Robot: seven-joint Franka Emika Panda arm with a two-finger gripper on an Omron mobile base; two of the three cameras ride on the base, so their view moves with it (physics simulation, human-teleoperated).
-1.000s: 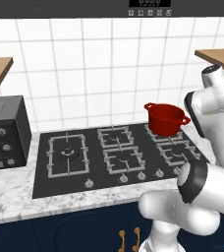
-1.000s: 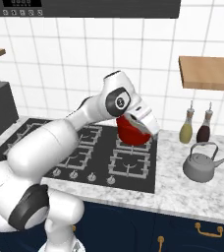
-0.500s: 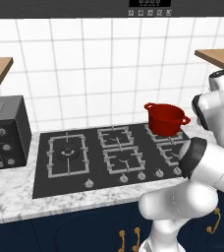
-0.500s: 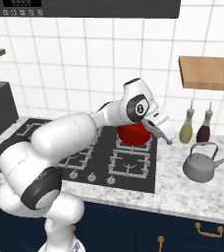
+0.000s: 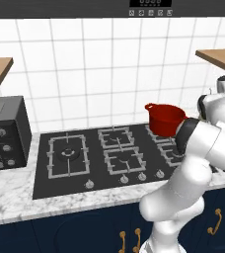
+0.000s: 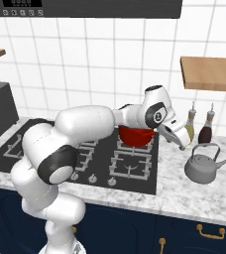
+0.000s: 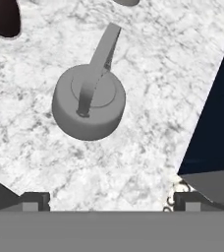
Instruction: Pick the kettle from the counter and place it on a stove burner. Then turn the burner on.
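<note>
The kettle stands upright on the counter, on the stretch of marble right of the cooktop, near the front edge and apart from the cooktop's right edge. Behind it, toward the back wall, stand two bottles, with bare marble between them and the kettle. The red pot sits at the cooktop's back right corner. The gripper hangs above the counter, just left of and above the kettle, not touching it, its jaws spread wide and empty. In the hand view the kettle lies ahead of the fingertips, with the counter's front edge at the right.
</note>
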